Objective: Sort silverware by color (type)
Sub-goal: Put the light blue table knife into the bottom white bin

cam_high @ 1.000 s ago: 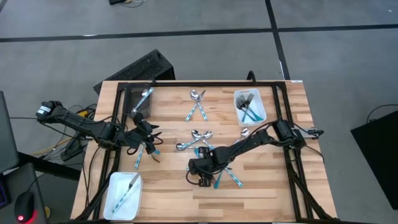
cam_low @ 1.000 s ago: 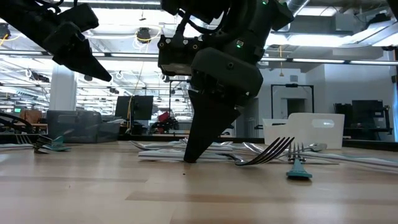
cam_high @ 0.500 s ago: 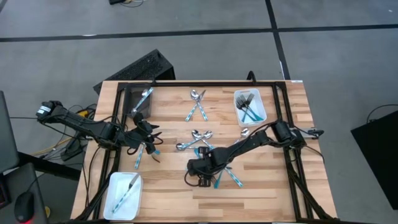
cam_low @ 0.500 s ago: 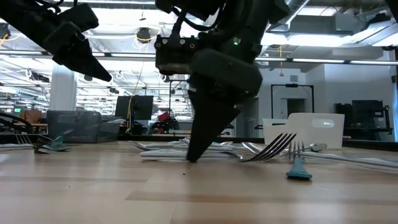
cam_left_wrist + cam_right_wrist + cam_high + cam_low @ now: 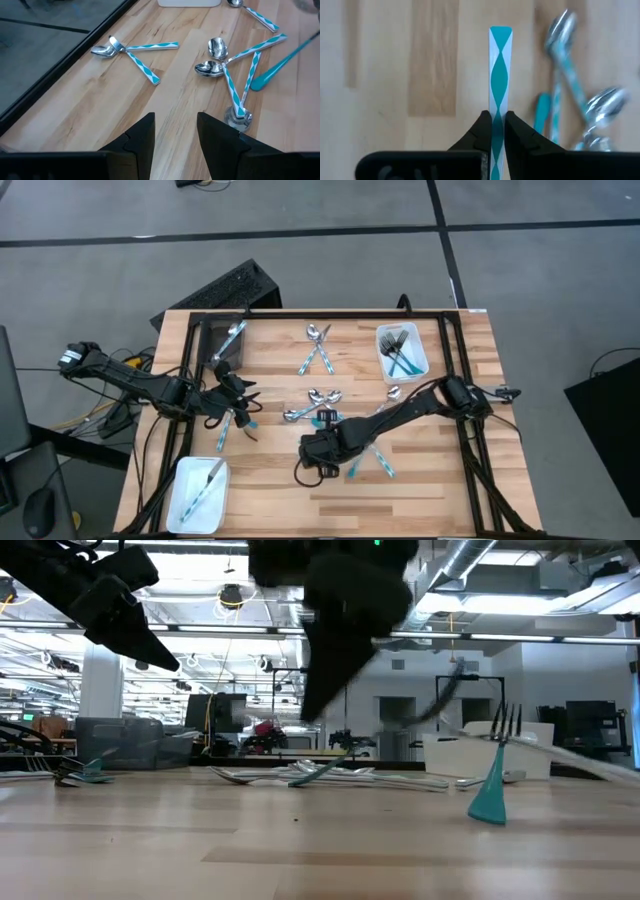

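Note:
Silverware with teal or teal-and-white handles lies scattered on the wooden table: a spoon and a knife crossed far of centre, and more spoons (image 5: 315,400) at the middle. My right gripper (image 5: 318,452) hangs above the middle of the table, shut on a piece with a teal-and-white diamond handle (image 5: 499,70); its head is hidden. Beside it, a plain teal fork (image 5: 495,770) stands tipped up, handle end on the table. My left gripper (image 5: 175,131) is open and hovers over the left side (image 5: 240,395), touching nothing. My right gripper pinches the diamond-patterned handle between its two fingertips (image 5: 484,127), partway along its length (image 5: 496,112), coming from above. The fingers lie across the handle. The free handle end (image 5: 500,32) sticks out beyond the fingers, lifted clear of the table; the gripper hides the head end.
A white tray (image 5: 402,352) at the far right holds forks. Another white tray (image 5: 200,492) at the near left holds a knife. A dark bin (image 5: 228,340) at the far left holds a spoon. Two pieces (image 5: 235,425) lie near my left gripper. Black rails run along both table sides.
My right gripper has risen from the table surface with the handle shut between its fingers, and shifted slightly toward the table's left. The plain teal fork beside it, which lay flat, has tipped up with its tines in the air.

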Action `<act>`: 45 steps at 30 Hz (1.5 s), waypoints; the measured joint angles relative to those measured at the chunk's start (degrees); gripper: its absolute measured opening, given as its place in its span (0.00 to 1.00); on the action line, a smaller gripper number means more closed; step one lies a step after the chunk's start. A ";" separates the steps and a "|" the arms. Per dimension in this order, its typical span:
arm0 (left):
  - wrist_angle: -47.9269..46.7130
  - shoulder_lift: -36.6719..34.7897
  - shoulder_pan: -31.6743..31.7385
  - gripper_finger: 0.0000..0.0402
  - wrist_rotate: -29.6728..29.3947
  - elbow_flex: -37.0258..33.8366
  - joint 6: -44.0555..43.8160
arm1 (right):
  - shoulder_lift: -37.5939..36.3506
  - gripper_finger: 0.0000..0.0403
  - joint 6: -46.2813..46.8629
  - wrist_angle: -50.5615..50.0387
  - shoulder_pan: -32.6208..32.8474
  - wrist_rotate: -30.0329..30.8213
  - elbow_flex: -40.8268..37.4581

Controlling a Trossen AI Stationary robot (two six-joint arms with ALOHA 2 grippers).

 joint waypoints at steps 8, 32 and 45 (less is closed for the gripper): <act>-0.88 -0.02 0.00 0.34 -0.85 -1.86 -1.64 | -10.89 0.12 -0.64 13.18 3.29 11.76 -6.79; 68.83 7.22 -0.11 0.52 14.14 -20.25 20.54 | -24.44 0.13 -16.42 96.38 -4.31 16.53 -49.79; 75.94 30.95 4.44 0.62 14.40 -2.20 27.10 | -24.46 0.14 -18.10 100.10 -8.38 7.88 -49.68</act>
